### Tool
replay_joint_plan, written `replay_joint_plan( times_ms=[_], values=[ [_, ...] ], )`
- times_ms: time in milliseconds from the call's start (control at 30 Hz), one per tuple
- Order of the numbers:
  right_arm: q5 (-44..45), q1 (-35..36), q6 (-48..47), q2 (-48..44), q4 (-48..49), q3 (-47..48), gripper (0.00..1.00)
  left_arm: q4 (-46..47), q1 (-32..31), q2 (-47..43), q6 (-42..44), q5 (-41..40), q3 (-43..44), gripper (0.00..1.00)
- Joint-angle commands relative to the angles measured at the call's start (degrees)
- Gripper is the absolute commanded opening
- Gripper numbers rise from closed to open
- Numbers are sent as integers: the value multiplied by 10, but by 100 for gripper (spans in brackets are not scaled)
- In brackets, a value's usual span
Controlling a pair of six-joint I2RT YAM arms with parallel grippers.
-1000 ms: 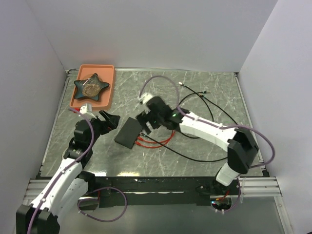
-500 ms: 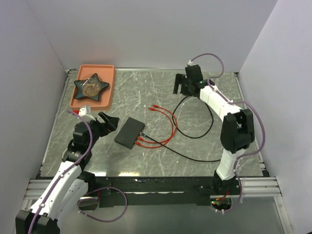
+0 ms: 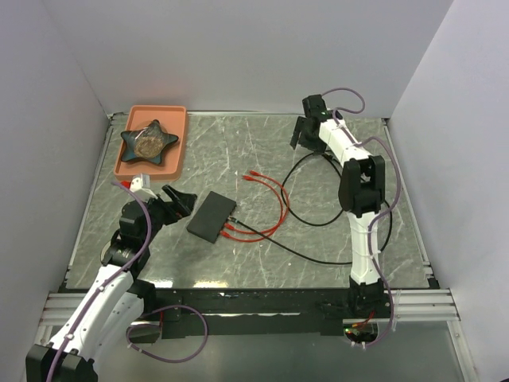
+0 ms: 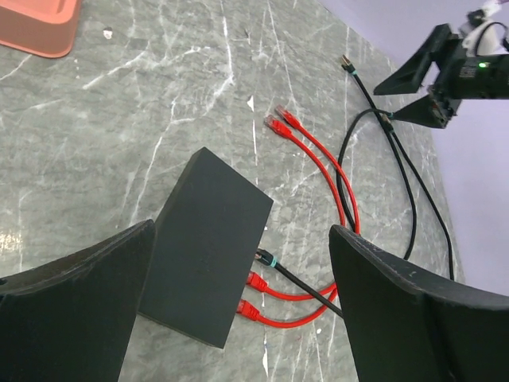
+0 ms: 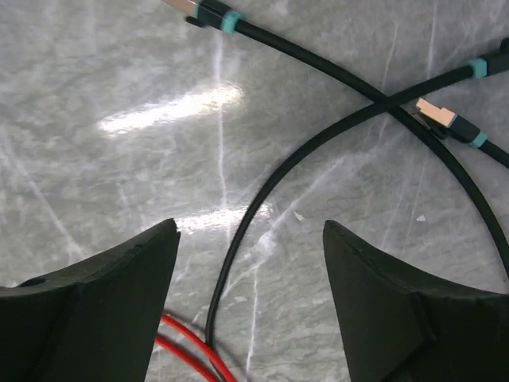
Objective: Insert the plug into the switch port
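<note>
While the left claw (image 3: 179, 197) waits near the table's 8 o'clock side, its 2 fingers are spread wide and hold nothing. The flat matte-black box switch (image 3: 211, 216) lies flat on the grey marble table (image 3: 215, 151), just beside this claw at its 3 o'clock, and they do not touch. In the left wrist view the switch (image 4: 208, 255) shows between the 2 dark fingers, lower down on the table.

At the long edge of the switch, on its 4 o'clock side, 3 cords go in: 1 thin black cord with a teal ring (image 4: 266, 259) and 2 thin red cords (image 4: 254, 280). The loose ends of the red cords (image 3: 253, 175) lie at 1 o'clock from the switch, well apart from it.

Far away, near the table's 1 o'clock edge, the right claw (image 3: 300, 139) points down. Its fingers are apart and pinch nothing. Under it, in the right wrist view, lie 3 loose plugs, 1 of them cut off at the upper right edge. A black plug with a gold tip and teal ring (image 5: 436, 113) sits at 2 o'clock, and a second black plug of the same kind (image 5: 191, 6) sits at 11 o'clock. Both are on the table, not touched.

At the table's 10 o'clock corner an orange plastic tray (image 3: 176, 115) holds a dark star-shaped dish (image 3: 148, 141).
</note>
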Motion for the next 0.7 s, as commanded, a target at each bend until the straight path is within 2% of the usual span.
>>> replay_joint_plan(
  times_ms=[0, 100, 167, 367, 667],
  values=[
    [41, -9, 11, 23, -72, 65, 76, 29, 1, 0, 15, 30, -1, 96],
    [61, -9, 0, 30, -73, 65, 64, 35, 1, -5, 14, 40, -3, 95],
    [58, -9, -6, 40, -72, 67, 60, 40, 1, -11, 14, 46, -5, 95],
    [53, -9, -10, 85, -84, 98, 62, 37, 1, -18, 16, 52, -6, 95],
    [19, -10, 3, 99, -57, 89, 62, 33, 1, -21, 20, 55, -6, 95]
  ],
)
